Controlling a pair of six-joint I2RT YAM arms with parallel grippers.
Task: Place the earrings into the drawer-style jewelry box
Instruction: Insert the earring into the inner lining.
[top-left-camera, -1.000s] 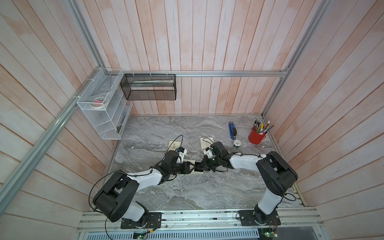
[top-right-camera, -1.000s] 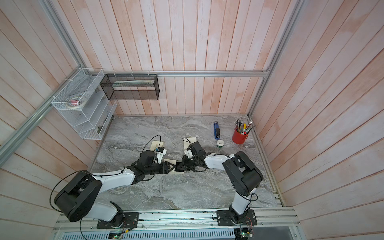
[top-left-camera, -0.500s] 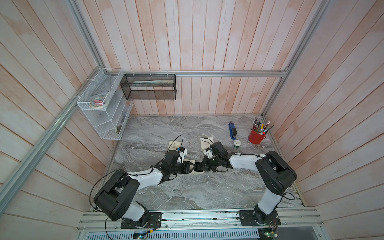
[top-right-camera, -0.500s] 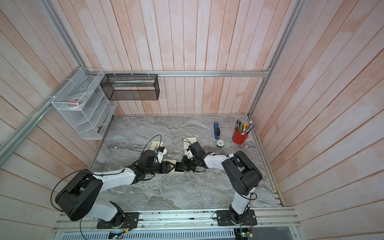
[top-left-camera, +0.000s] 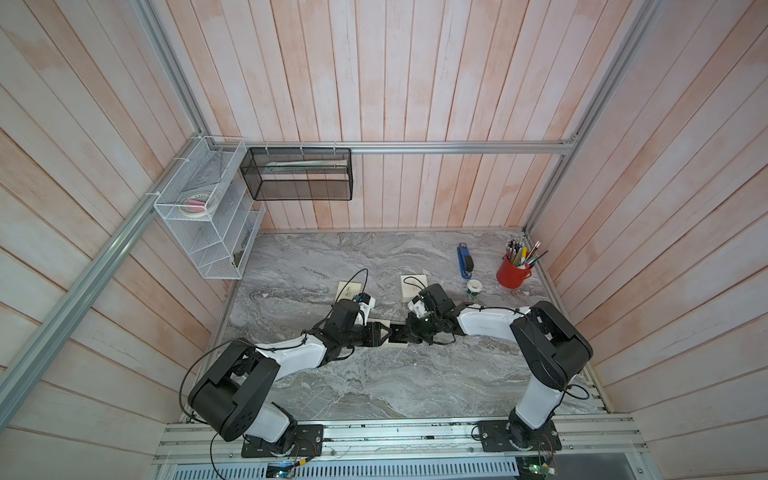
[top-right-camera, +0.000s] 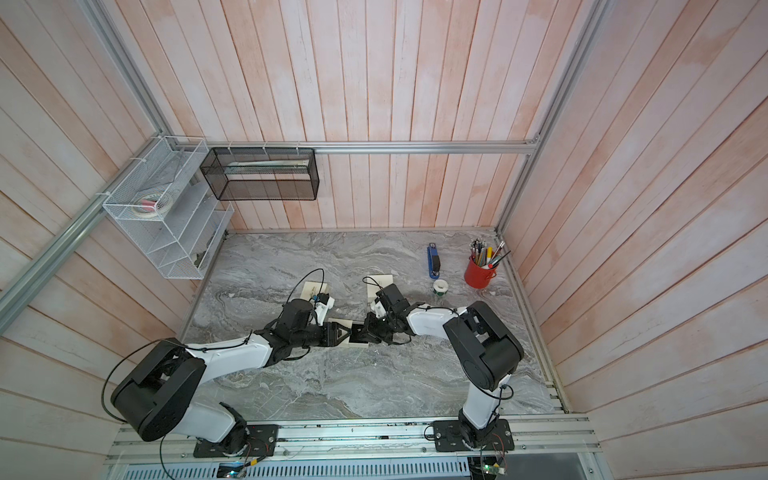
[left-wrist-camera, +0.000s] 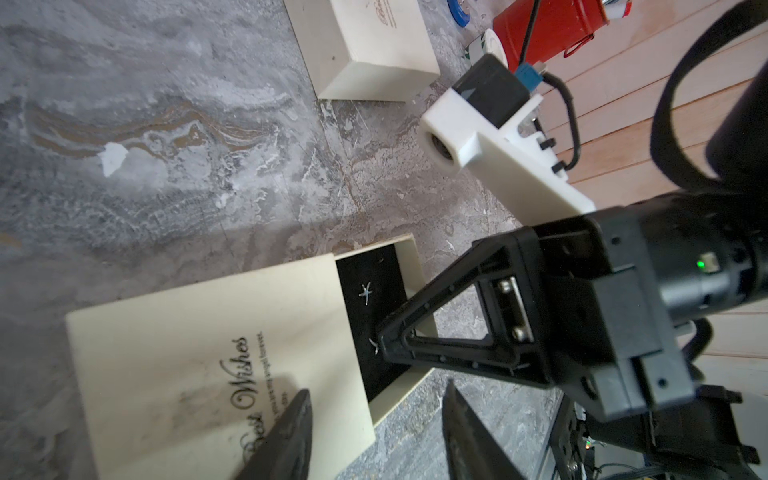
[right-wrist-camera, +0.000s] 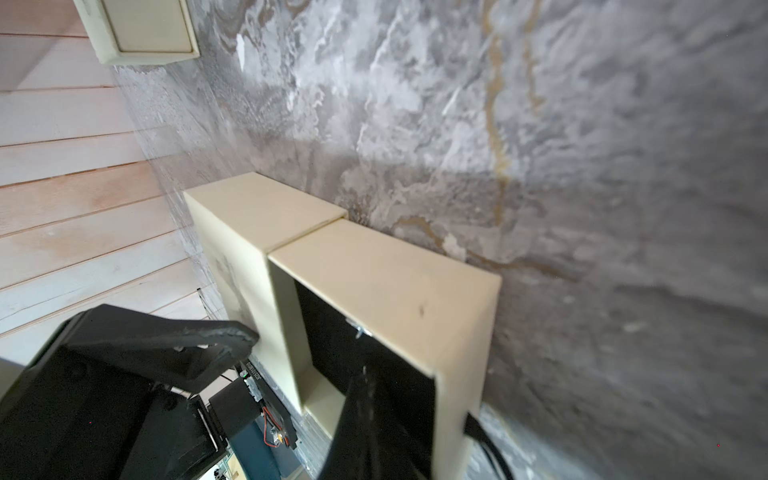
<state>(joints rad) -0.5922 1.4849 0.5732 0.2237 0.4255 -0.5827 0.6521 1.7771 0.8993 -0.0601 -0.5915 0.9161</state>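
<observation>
The drawer-style jewelry box is cream with "Best Wishes" on its lid and lies mid-table in both top views. Its drawer is pulled partly out, showing black lining. Two pale star-shaped earrings lie on the lining; one earring glints in the right wrist view. My right gripper is shut, its tip down inside the drawer beside the nearer earring; whether it pinches anything is hidden. My left gripper is open, one finger over the lid, the other over the table.
Two more cream boxes lie just behind the arms. A blue stapler, a tape roll and a red pen cup stand at the back right. A white wire rack and black mesh basket hang on the walls.
</observation>
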